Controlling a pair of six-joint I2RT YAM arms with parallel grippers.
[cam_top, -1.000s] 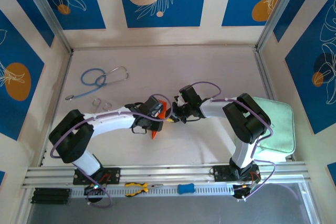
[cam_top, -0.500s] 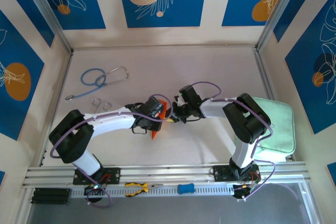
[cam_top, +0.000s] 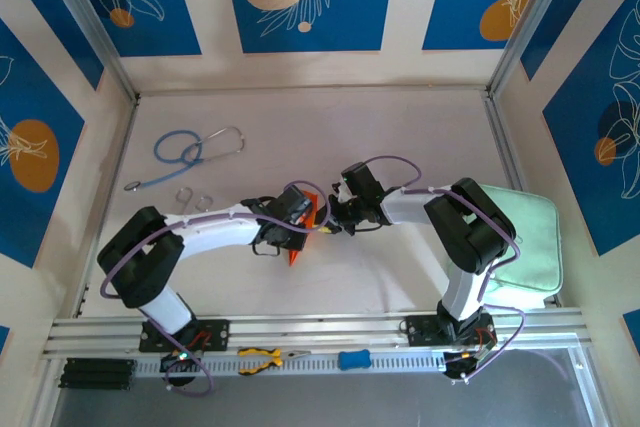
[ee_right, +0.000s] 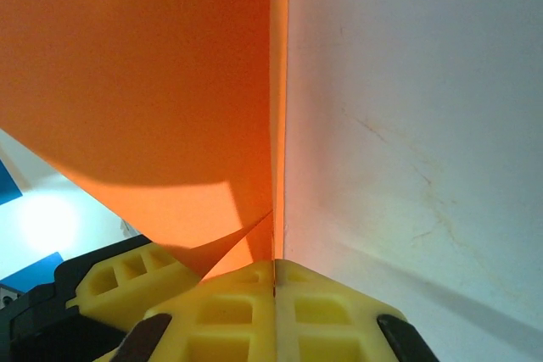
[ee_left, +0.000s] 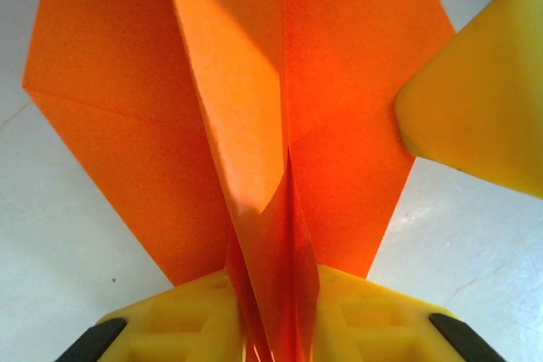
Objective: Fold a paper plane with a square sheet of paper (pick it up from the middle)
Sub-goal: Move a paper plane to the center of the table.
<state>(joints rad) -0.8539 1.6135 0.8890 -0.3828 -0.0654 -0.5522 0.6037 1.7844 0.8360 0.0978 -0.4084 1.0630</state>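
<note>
orange paper (cam_top: pixel 311 211) sits mid-table between the two grippers, part-folded: a centre crease with layers standing up and flaps spread to either side, not yet a dart. cannot tell whether its lower edge touches the table (cam_top: pixel 400 137). far left, the stethoscope (cam_top: pixel 196 150) lies well apart and is unmoved over the last second. left arm (cam_top: pixel 200 232): the elbow has crept slightly inward since a second ago, while the wrist and paper stay in the same spot in the top view. left gripper (ee_left: pixel 271 294): in its wrist view the yellow pads flank the bunched layers at the crease and touch them on both sides. i read this as the jaws still closing on the paper, drawn in from a looser stance, so a fresh grip being taken rather than a release. one yellow finger (ee_left: pixel 475 108) of the other arm meets the right flap's edge. right gripper (ee_right: pixel 274 273): fingers pressed together, with the paper's edge running into the seam between them, so it is grasping the sheet, no change. far right, the pale green pad (cam_top: pixel 535 237) is idle. judgement: with only the right gripper's end now pinned, the fold is not yet secured for the next crease. the thin sheet could tear or slip if the arms pull apart unevenly.
</note>
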